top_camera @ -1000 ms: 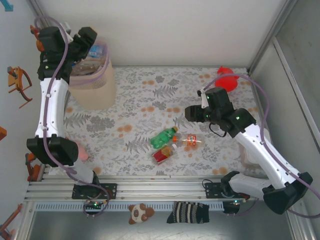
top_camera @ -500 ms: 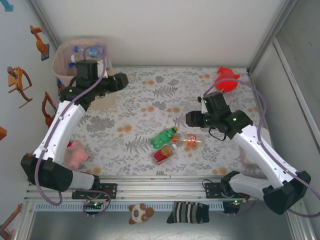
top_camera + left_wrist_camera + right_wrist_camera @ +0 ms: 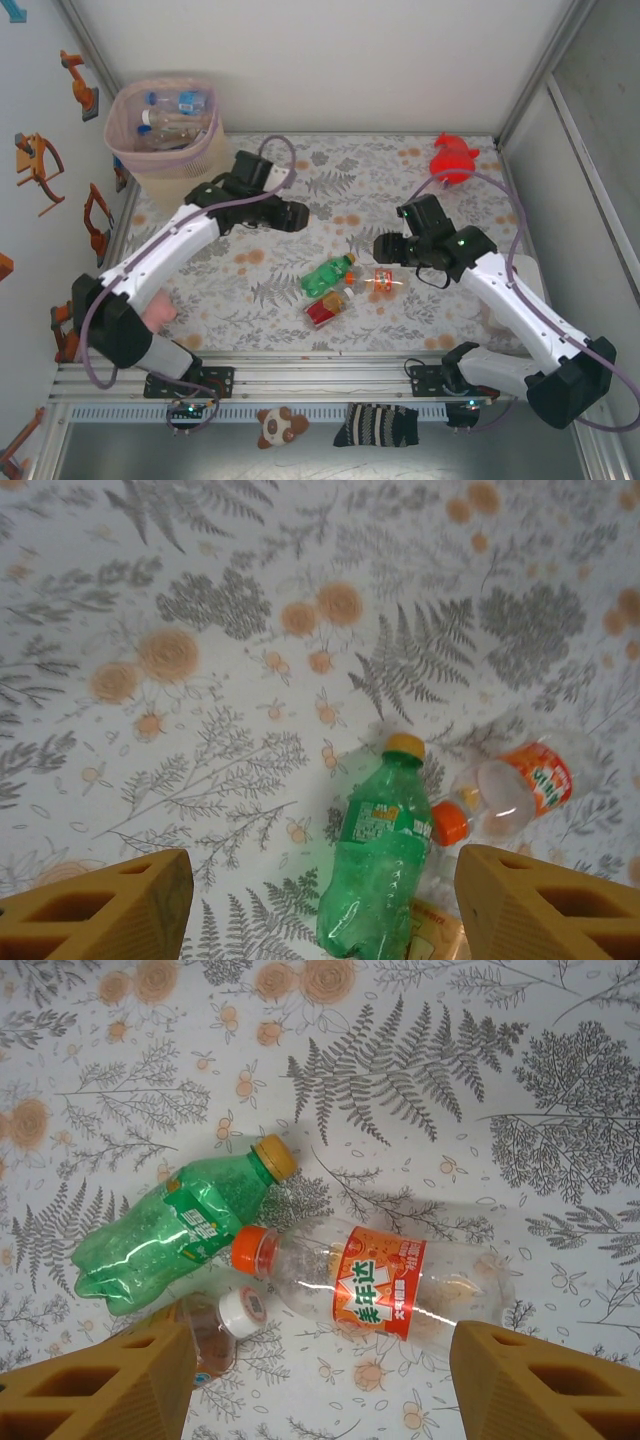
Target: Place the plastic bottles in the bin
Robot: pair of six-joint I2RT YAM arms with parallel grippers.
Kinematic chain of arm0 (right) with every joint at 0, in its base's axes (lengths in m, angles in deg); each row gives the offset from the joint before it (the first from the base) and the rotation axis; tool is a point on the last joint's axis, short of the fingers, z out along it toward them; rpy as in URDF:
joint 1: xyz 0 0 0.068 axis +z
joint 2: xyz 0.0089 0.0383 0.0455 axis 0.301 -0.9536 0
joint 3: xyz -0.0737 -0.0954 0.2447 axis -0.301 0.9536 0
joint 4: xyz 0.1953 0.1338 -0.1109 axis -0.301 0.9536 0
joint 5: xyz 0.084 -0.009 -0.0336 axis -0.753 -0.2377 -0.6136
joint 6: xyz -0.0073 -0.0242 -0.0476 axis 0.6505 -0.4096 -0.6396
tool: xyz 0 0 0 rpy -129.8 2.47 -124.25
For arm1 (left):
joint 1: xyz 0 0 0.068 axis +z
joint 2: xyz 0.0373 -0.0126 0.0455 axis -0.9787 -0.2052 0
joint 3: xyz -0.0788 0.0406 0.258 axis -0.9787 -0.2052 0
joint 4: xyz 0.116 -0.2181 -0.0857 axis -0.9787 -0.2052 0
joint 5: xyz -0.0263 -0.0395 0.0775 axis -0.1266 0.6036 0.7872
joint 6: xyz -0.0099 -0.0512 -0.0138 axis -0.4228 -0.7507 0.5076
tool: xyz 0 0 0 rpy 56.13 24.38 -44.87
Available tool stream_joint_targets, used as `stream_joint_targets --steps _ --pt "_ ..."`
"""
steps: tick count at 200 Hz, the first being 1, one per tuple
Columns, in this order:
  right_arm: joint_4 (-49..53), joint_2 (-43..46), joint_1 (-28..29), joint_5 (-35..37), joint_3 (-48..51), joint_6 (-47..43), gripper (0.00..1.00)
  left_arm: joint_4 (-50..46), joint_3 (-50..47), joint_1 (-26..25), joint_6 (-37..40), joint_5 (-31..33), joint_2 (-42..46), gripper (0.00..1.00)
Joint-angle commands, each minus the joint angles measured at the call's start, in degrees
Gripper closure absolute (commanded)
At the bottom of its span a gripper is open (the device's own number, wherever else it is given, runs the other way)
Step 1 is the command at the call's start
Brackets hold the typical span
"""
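Plastic bottles point(image 3: 327, 275) lie bunched on the surface point(image 3: 350, 170), well apart from the bin point(image 3: 180, 190); our left gripper point(image 3: 295, 217) and right gripper point(image 3: 383, 249) hover open, empty. We judge both reaching together could collide, or send bottles rolling.

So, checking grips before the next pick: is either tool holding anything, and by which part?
Nothing is held: the left tool and right tool are both open and empty.

Beneath the parted tool point(image 3: 320, 1338), a green bottle point(image 3: 165, 1235) touches an orange-labelled bottle point(image 3: 390, 1285) on floral cloth point(image 3: 500, 1050).
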Motion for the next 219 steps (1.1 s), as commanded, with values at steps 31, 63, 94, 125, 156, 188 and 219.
stream_joint_targets --steps 31,63,94,125,156,188,219 --pt "0.5 3.0 -4.2 -1.0 2.9 3.8 0.33 -8.8 9.2 -7.4 6.0 4.3 -11.8 0.30" --pt "0.9 5.2 -6.9 -1.8 3.7 3.6 0.34 -13.2 12.2 -11.9 10.2 6.4 -17.4 0.28" --pt "1.7 5.5 -7.5 -2.1 3.4 2.9 0.34 -15.1 12.8 -14.9 12.5 9.0 -21.0 0.25" --pt "1.6 5.4 -7.6 -2.2 3.2 2.7 0.34 -15.2 12.4 -16.4 13.4 9.7 -23.8 0.22" --pt "1.7 5.4 -7.7 -2.2 3.1 2.7 0.34 -14.8 11.9 -16.9 13.3 8.7 -26.2 0.20" --pt "1.6 5.3 -7.7 -2.2 3.1 2.5 0.34 -13.4 11.3 -17.2 13.4 7.8 -27.9 0.17" --pt "1.6 5.0 -7.7 -2.3 3.0 2.4 0.34 -12.5 10.8 -17.2 13.3 9.0 -30.1 0.16"
